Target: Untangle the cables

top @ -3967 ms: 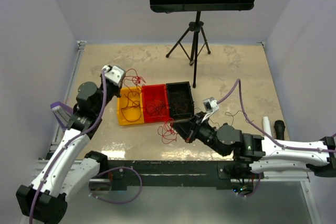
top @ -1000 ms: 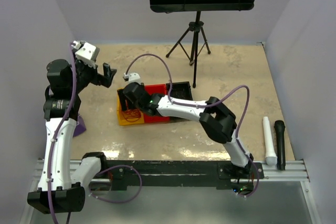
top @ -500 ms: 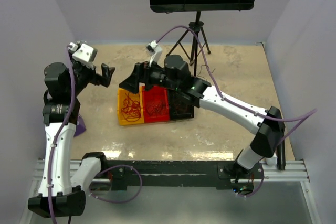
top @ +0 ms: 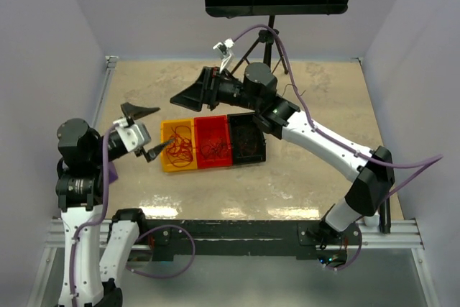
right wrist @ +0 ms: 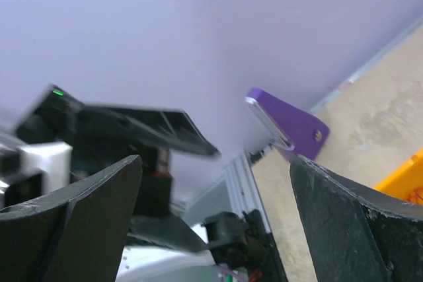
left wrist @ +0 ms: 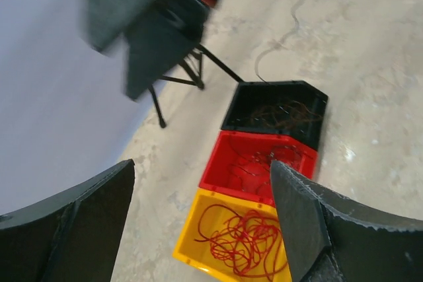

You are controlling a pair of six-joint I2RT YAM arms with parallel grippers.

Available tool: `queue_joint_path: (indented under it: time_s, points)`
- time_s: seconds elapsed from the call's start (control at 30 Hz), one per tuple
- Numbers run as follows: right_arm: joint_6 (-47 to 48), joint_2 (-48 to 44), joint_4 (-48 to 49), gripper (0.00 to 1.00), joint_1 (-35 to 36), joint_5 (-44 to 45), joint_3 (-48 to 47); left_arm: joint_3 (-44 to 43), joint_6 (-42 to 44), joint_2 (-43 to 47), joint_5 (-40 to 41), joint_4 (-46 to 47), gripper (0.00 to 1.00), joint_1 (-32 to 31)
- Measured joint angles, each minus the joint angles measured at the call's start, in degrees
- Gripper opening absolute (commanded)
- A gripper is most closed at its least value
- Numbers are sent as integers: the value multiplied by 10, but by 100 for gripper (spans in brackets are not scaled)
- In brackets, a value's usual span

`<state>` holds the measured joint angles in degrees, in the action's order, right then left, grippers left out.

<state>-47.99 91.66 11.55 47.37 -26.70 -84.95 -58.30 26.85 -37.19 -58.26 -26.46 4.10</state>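
Raised a little, the left gripper (top: pixel 149 131) hangs wide open and empty beside three bins (top: pixel 214 165). Red and dark cables (top: pixel 180 146) lie inside them; beyond, the right gripper (top: pixel 185 97) hovers open above, holding nothing.

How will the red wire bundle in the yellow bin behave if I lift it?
The red wire bundle lies in loose curly loops, so it will probably flop and dangle. It looks thin, likely very light; loops may snag on the rim of the yellow bin.
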Motion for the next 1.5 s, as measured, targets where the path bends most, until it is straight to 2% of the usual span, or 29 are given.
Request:
queue_joint_path:
  time_s: [0.1, 0.17, 0.27, 0.37, 0.47, 0.53, 0.57, 0.63, 0.7, 0.77, 0.83, 0.9, 1.07, 1.33, 1.5]
  points:
    - [-29, 0, 26, 98, 4, 1, -18, 33, 74, 26, -52, -43, 83, 0]
    - [-47, 0, 43, 98, 8, 2, -25, 66, 108, 48, -82, -49, 74, 0]
    - [-70, 3, 66, 98, 15, 3, -29, 134, 209, 99, -132, -69, 70, 0]
    - [-82, 21, 72, 98, 26, 19, -52, 210, 350, 146, -181, -86, 78, 0]
    - [-79, 49, 50, 98, 42, 42, -99, 288, 418, 158, -212, -22, 83, -3]
    - [-77, 65, 40, 98, 49, 54, -126, 327, 404, 143, -208, 53, 90, -22]
    - [-76, 69, 36, 98, 52, 59, -132, 341, 378, 124, -183, 104, 100, -56]
    - [-75, 72, 31, 99, 55, 65, -137, 337, 335, 59, -96, 193, 100, -175]
    - [-75, 73, 28, 98, 56, 67, -138, 287, 307, -37, -16, 216, 100, -283]
    - [-75, 73, 23, 99, 55, 67, -141, 193, 278, -147, 38, 221, 100, -342]
    - [-75, 74, 20, 99, 55, 67, -146, 121, 248, -223, 82, 250, 100, -369]
    - [-75, 74, 19, 99, 54, 67, -151, 95, 228, -259, 120, 290, 100, -389]
    - [-77, 72, 20, 98, 52, 66, -155, 96, 174, -285, 175, 329, 100, -448]
    - [-125, 43, 50, 98, 51, 64, -126, 96, 2, -375, 313, 476, 100, -516]
    - [-148, 16, 80, 98, 51, 64, -111, 92, -82, -414, 375, 499, 100, -541]
